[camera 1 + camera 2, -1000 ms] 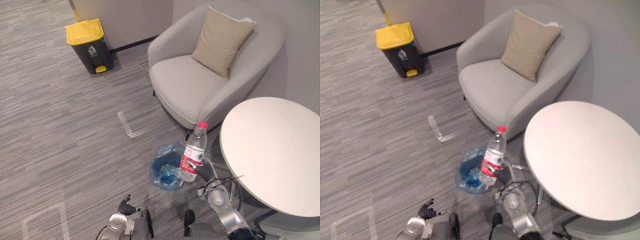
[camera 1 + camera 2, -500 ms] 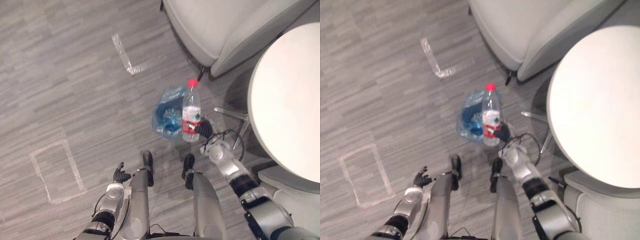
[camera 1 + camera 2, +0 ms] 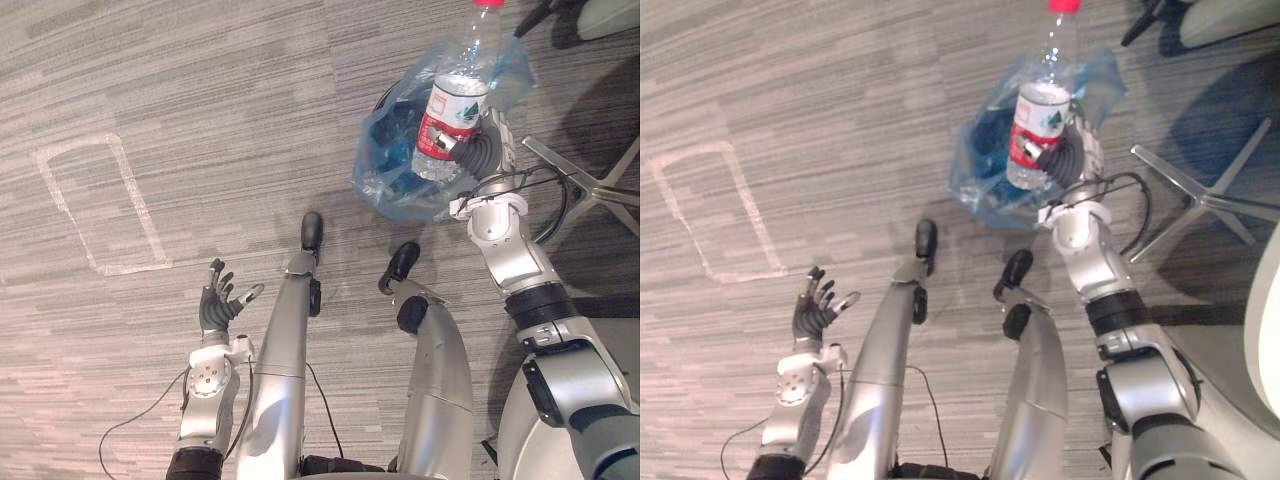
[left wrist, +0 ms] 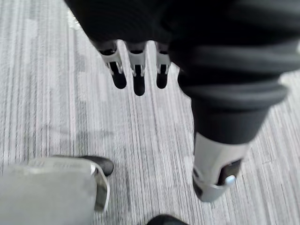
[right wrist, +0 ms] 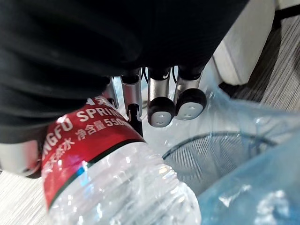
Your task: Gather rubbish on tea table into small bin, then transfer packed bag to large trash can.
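Note:
A clear plastic bottle (image 3: 452, 105) with a red label and red cap stands upright in my right hand (image 3: 478, 155), whose fingers curl round its lower part. It hangs over the small wire bin (image 3: 400, 160) lined with a blue plastic bag (image 3: 985, 150) on the grey carpet. Close up, the bottle (image 5: 117, 178) sits beside my right fingers (image 5: 159, 110), above the mesh bin (image 5: 220, 159). My left hand (image 3: 220, 305) hangs low over the carpet at the lower left, fingers spread and empty; its fingers (image 4: 136, 77) point at bare floor.
A chrome table base leg (image 3: 590, 185) spreads on the floor right of the bin. A chair's dark foot (image 3: 1145, 20) shows at the top right. White tape marks a rectangle (image 3: 95, 205) on the carpet at the left.
The camera has tipped down, so the armchair and table top slid out of view. The bottle stays in my right hand over the bin. My left hand now shows fully, fingers spread.

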Robot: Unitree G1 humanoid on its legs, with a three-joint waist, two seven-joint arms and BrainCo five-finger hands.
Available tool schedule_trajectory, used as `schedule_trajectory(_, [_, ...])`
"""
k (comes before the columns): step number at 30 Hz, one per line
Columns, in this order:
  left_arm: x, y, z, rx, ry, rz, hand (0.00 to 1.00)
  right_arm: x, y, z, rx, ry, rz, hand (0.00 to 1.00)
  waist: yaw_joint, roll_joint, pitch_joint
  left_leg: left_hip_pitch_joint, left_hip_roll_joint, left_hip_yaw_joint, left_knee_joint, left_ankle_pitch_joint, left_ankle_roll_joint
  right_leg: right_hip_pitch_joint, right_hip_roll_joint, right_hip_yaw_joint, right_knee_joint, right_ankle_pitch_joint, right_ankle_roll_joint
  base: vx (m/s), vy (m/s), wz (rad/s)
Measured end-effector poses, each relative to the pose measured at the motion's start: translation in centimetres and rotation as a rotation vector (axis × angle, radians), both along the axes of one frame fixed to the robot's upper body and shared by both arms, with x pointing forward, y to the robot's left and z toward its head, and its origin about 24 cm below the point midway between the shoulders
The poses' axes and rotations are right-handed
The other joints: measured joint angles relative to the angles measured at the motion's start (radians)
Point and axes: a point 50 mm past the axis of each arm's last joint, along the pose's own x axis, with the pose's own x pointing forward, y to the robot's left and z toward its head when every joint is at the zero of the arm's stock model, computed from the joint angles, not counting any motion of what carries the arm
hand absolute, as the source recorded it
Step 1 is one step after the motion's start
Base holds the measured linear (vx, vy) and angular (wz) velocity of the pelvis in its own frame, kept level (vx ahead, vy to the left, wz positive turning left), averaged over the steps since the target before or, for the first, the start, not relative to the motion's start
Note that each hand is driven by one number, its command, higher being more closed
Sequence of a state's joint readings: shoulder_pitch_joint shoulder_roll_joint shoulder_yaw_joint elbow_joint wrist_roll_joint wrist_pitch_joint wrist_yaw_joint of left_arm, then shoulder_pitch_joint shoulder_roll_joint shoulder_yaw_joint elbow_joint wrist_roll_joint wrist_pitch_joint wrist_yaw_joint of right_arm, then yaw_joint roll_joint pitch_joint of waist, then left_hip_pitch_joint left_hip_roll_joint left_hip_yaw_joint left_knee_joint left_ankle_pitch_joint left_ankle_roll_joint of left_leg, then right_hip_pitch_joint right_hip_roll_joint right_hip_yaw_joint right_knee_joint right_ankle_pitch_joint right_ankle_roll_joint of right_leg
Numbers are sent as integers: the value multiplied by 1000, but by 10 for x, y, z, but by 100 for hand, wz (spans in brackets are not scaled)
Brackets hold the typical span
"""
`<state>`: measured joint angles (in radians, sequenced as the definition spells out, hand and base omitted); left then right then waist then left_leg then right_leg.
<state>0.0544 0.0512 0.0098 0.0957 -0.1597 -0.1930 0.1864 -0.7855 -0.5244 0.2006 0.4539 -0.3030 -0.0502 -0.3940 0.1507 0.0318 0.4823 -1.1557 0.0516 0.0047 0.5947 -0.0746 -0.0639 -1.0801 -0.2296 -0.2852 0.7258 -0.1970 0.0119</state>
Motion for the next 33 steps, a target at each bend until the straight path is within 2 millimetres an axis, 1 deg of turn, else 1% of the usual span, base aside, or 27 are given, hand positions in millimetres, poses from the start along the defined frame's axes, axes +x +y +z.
schedule_trajectory(3, [0, -8, 17, 1, -87, -53, 0, 1, 6, -6, 16, 12, 8, 0, -7, -1, -1, -4, -2, 1, -30, 7, -2, -9, -2, -2, -6, -12, 2, 4, -13, 10])
schedule_trajectory(5, [0, -10, 21, 2, -112, -71, 0, 4, 11, -15, 26, 40, 13, 0, -12, -3, -5, -14, 4, 8, -38, 17, -1, -21, -3, -7, -4, -12, 1, 0, -22, 12])
schedule_trajectory(7, [0, -13, 21, 1, -110, -82, 0, 4, 16, -20, 37, 51, 22, 0, -13, -3, -5, -19, 4, 8, -40, 23, -2, -28, -3, -7, 0, -13, 0, 4, -9, 4])
schedule_trajectory(12, [1, -19, 21, 0, -111, -106, 0, 2, 23, -20, 12, 31, 26, 0, -19, -5, -7, -19, 10, 11, -36, 26, -4, -33, 0, -6, 4, -13, 0, 0, 0, 0])
schedule_trajectory(14, [1, -23, 21, -5, -112, -110, 0, -3, 26, -15, -33, -20, 21, 0, -22, -6, -8, -19, 12, 12, -36, 26, -5, -34, 2, -5, 5, -13, -1, -22, -9, -4])
schedule_trajectory(16, [3, -23, 18, 6, -103, -107, 0, -7, 31, -18, -83, -37, 22, 0, -31, -9, -21, -25, 17, 14, -34, 26, -5, -38, 7, -5, -1, -14, -5, -29, -5, -8])
schedule_trajectory(17, [12, -23, 13, 7, -81, -104, 0, -7, 34, -24, -107, -23, 25, 0, -31, -10, -36, -31, 26, 16, -31, 23, -1, -39, 15, -5, -12, -9, -12, -29, -5, -26])
schedule_trajectory(18, [32, -24, 3, 32, -10, -76, 0, -8, 46, -32, -148, -11, 54, 0, -34, -23, -43, -30, 37, 26, -31, 23, -1, -39, 26, 0, -17, -1, -22, -38, -7, -26])
schedule_trajectory(19, [41, -24, 3, 45, 11, -66, 0, -9, 51, -34, -158, -7, 67, 0, -39, -28, -46, -30, 39, 28, -30, 23, -1, -39, 29, 1, -17, 0, -23, -34, -5, -19])
schedule_trajectory(20, [55, -28, 7, 75, 29, -70, 0, -10, 58, -40, -181, 1, 79, 0, -46, -36, -50, -30, 43, 30, -30, 23, -2, -39, 32, 1, -17, 1, -25, -40, -9, -7])
schedule_trajectory(21, [66, -32, 17, 119, 11, -86, 0, -12, 68, -48, -200, 18, 98, 0, -57, -48, -57, -30, 46, 30, -30, 24, -3, -39, 35, 1, -17, 2, -26, -39, -12, -6])
schedule_trajectory(22, [68, -34, 21, 134, -3, -93, 0, -12, 72, -51, -207, 22, 109, 0, -62, -53, -60, -29, 47, 30, -30, 24, -4, -39, 36, 1, -18, 2, -26, -38, -15, -8])
schedule_trajectory(23, [70, -39, 26, 148, -24, -107, 0, -14, 79, -58, -225, 36, 122, 0, -66, -60, -64, -26, 51, 30, -31, 24, -4, -39, 38, 3, -18, 3, -29, -38, -18, -10])
schedule_trajectory(24, [70, -41, 27, 149, -27, -112, 0, -15, 82, -63, -237, 51, 126, 0, -68, -64, -67, -23, 55, 32, -33, 25, -5, -39, 41, 5, -22, 6, -32, -28, -15, -11])
schedule_trajectory(25, [70, -41, 27, 149, -26, -110, 0, -15, 82, -64, -250, 55, 122, 0, -68, -64, -67, -23, 56, 33, -34, 25, -5, -39, 42, 4, -23, 7, -34, -32, -13, -9])
schedule_trajectory(26, [70, -38, 26, 150, -22, -95, 0, -13, 81, -70, -282, 78, 111, 0, -68, -64, -67, -22, 59, 34, -38, 27, -7, -39, 45, 4, -29, 10, -37, -27, -5, -6])
schedule_trajectory(28, [70, -34, 26, 148, -18, -69, 0, -8, 79, -72, -319, 104, 88, 0, -68, -64, -67, -20, 60, 35, -52, 33, -10, -39, 47, 2, -36, 14, -39, 0, 0, 0])
schedule_trajectory(29, [70, -32, 26, 145, -16, -51, 0, -5, 76, -78, -344, 136, 70, 0, -67, -64, -67, -18, 60, 36, -64, 37, -12, -38, 47, 0, -42, 16, -39, -17, -2, 6])
schedule_trajectory(30, [70, -30, 26, 144, -16, -39, 0, -3, 75, -81, -353, 154, 62, 0, -67, -64, -67, -17, 60, 37, -72, 41, -12, -38, 48, -3, -48, 18, -39, -18, -4, 7])
schedule_trajectory(31, [71, -27, 26, 145, -15, -25, 0, 0, 74, -80, -366, 165, 50, 0, -67, -64, -67, -16, 60, 37, -83, 46, -12, -38, 47, -6, -53, 19, -39, -11, -4, 7])
schedule_trajectory(33, [75, -25, 29, 156, -19, -13, 0, 6, 71, -88, -395, 215, 25, 0, -64, -64, -67, -18, 60, 37, -97, 54, -13, -38, 48, -13, -63, 20, -39, -6, -5, 8])
